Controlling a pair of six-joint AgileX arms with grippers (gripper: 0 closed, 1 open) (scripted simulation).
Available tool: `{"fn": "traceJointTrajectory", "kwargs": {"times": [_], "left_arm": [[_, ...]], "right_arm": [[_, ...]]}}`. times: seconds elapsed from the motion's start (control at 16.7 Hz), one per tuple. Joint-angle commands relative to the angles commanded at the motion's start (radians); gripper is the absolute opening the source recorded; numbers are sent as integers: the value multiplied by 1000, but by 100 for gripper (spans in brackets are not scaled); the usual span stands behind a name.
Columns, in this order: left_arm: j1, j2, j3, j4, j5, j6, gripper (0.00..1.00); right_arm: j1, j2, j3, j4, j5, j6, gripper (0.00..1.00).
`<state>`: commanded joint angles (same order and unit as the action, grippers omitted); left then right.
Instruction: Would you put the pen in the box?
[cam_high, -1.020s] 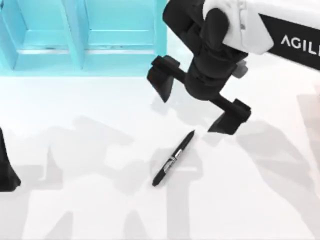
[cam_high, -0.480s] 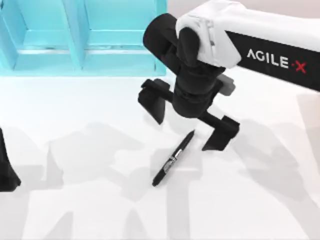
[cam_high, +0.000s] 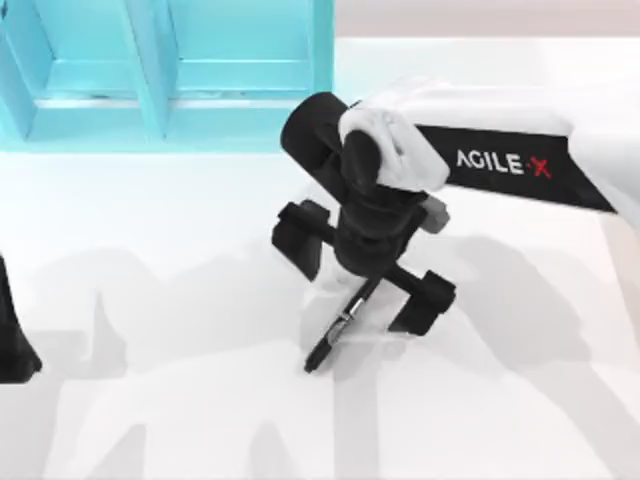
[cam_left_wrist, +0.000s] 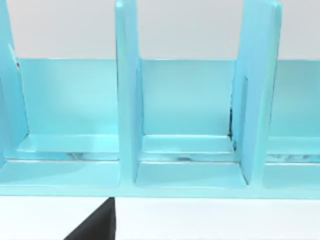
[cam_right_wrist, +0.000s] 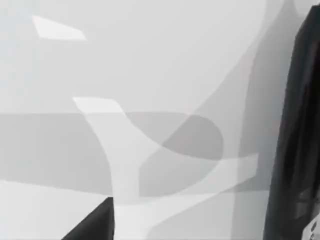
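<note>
Presently: pen (cam_high: 338, 330), black with a silver band, lying slantwise on the white bench (cam_high: 150, 420) near its middle. Right hand (cam_high: 362, 274) directly above the pen's upper end, fingers spread wide to either side, grasping nothing. Box (cam_high: 160, 70), turquoise with upright dividers, at the far left corner. Left arm parked at the left edge.

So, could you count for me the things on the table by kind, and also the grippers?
Pen: 1, black, lying on the white table
Box: 1, light blue, with compartments
Grippers: 2, right gripper open over the pen, left gripper at the table's left edge
Total: 4
</note>
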<state>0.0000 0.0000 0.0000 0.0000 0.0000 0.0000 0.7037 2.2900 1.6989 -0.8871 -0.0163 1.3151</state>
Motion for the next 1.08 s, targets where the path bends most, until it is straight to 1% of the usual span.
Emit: {"fn": "traceJointTrajectory", "kwargs": {"times": [0.18, 0.42, 1.08], "left_arm": [[0, 0, 0, 0, 0, 0, 100], [0, 0, 0, 0, 0, 0, 100], [0, 0, 0, 0, 0, 0, 100]], "right_arm": [[2, 38, -41, 76, 1, 2, 100], [2, 40, -44, 80, 1, 2, 100], [2, 40, -44, 80, 1, 2, 17]]}}
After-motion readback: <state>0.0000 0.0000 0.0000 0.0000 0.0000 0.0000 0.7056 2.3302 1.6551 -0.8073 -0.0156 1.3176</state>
